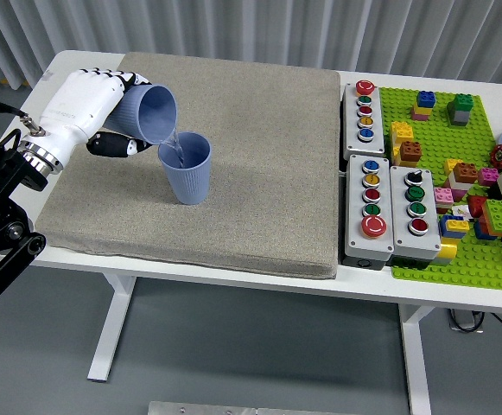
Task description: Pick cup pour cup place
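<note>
Left hand (86,108) clamped round tilted blue cup (149,113), pouring water into upright blue cup (187,168) on grey mat (259,173); risk: steeper tilt likely overshoots the rim, wetting the mat.

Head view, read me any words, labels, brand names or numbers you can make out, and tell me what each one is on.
No text is readable.
Button boxes: no legible labels.
Held cup and standing cup: plain blue, no print.
Left hand: no marking legible.
Building-block plate: no lettering.
</note>
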Motion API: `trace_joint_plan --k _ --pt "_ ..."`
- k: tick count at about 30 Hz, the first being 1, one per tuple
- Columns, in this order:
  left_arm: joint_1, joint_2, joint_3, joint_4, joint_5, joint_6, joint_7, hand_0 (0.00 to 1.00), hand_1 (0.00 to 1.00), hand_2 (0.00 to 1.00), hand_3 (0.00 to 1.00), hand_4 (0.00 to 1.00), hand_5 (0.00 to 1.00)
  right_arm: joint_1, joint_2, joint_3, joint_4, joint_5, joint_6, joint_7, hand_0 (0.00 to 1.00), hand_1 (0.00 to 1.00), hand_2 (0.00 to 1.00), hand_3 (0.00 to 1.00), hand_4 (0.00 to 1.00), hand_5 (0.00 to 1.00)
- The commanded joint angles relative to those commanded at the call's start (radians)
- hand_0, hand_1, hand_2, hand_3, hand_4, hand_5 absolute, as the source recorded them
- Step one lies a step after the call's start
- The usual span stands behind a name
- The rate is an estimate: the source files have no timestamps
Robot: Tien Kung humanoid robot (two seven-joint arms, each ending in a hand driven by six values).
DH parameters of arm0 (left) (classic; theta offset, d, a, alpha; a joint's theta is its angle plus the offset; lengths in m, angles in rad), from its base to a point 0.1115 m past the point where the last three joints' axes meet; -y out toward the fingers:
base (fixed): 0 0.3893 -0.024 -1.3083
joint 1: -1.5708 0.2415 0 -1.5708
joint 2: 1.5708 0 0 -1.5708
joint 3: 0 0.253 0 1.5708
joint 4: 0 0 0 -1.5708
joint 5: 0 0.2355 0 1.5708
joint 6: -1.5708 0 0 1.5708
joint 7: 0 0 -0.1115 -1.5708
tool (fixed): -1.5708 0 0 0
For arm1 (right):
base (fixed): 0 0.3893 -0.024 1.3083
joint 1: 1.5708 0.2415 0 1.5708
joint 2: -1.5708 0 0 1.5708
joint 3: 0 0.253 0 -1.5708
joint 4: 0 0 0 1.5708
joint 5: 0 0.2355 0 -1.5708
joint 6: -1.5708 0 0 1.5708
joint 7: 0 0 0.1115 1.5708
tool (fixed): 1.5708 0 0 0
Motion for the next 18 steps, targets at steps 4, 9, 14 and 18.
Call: trace_joint_plan --k 4,9,14,18 --pt "-0.005 0.002 0.009 0.002 0.01 -0.002 0.001 0.609 0.562 0.624 0.581 0.736 0.136 0.0 0.0 0.0 0.0 0.0 0.0 0.0 0.719 0.683 0.726 0.692 0.317 0.301" --pt "-0.009 0.006 0.021 0.004 0.03 -0.001 0.005 0.608 0.562 0.623 0.579 0.737 0.137 -0.002 0.0 0.001 0.0 -0.003 0.0 0.0 0.719 0.683 0.726 0.693 0.32 0.301" --pt "-0.017 0.013 0.035 0.012 0.062 0.015 0.004 0.608 0.562 0.625 0.579 0.735 0.139 -0.003 0.0 0.002 0.0 -0.006 0.001 -0.001 0.719 0.683 0.725 0.692 0.321 0.3" --pt "-0.023 0.016 0.044 0.019 0.066 0.023 0.004 0.608 0.562 0.624 0.581 0.736 0.146 -0.004 0.0 0.001 0.0 -0.005 0.0 -0.001 0.719 0.683 0.725 0.692 0.322 0.301"
